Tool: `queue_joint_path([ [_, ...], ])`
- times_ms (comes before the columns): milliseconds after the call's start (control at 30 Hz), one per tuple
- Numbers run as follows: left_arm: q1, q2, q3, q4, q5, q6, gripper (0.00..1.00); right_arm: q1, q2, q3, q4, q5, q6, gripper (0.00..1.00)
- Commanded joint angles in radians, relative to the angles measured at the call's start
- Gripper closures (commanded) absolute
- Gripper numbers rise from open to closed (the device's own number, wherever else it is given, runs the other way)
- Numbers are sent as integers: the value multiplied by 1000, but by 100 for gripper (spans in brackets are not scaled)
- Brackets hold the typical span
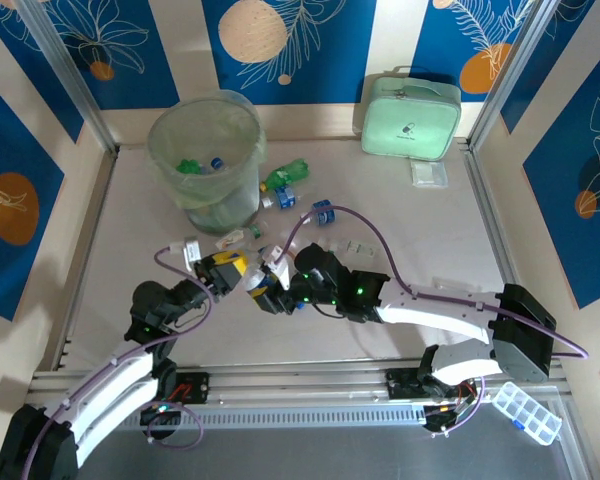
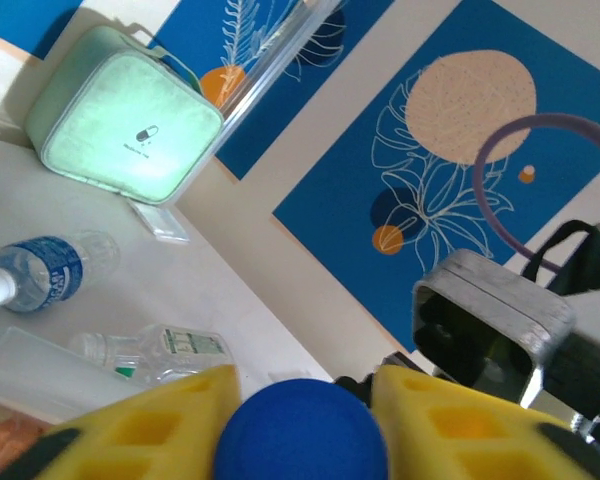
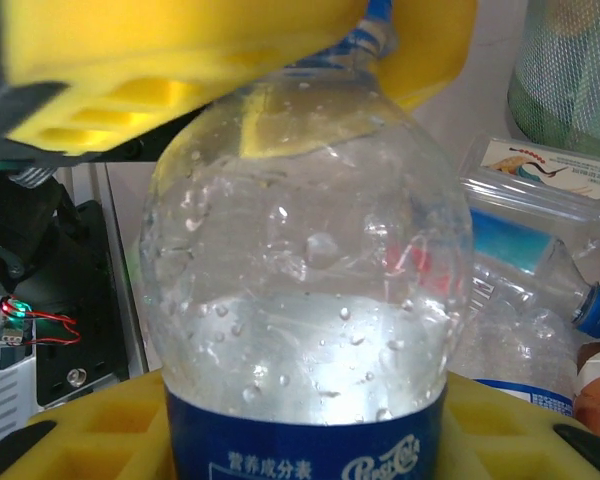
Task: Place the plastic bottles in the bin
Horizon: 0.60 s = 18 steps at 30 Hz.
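the bottle (image 3: 310,300) is clear glossy plastic beaded with droplets, its label (image 3: 310,455) smooth blue film. the fingers (image 3: 90,415) of the right end effector (image 3: 305,440) are matt yellow plastic. the bin (image 1: 158,165) is fine see-through mesh lined with thin crinkly film.

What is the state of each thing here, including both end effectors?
bottle: capped, droplets inside, held.
left end effector: shut on the bottle's blue cap.
right end effector: shut on the bottle's body.
bin: open, bag-lined, holds loose bottles.
green bottle: lying on the table beside the bin.
case: closed.
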Motion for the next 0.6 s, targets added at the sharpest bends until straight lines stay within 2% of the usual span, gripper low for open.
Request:
queue_joint_path([
  [0, -14, -30, 2, -21, 17, 36, 75, -12, -10, -17, 27, 65, 23, 73],
  [67, -15, -23, 6, -16, 27, 41, 86, -13, -2, -10, 23, 48, 19, 73],
  [133, -18, -16, 9, -11, 35, 44, 93, -9, 8, -3, 17, 45, 14, 73],
  [300, -20, -17, 13, -23, 36, 57, 97, 1, 19, 2, 15, 64, 7, 68],
  [367, -20, -30, 20, -61, 25, 70, 99, 1, 11, -2, 18, 69, 6, 58],
  [467, -20, -68, 30, -124, -3, 84, 100, 3, -4, -11, 23, 84, 4, 33],
  [567, -20, -133, 73, -290, -66, 103, 100, 12, -7, -17, 26, 115, 0, 12],
])
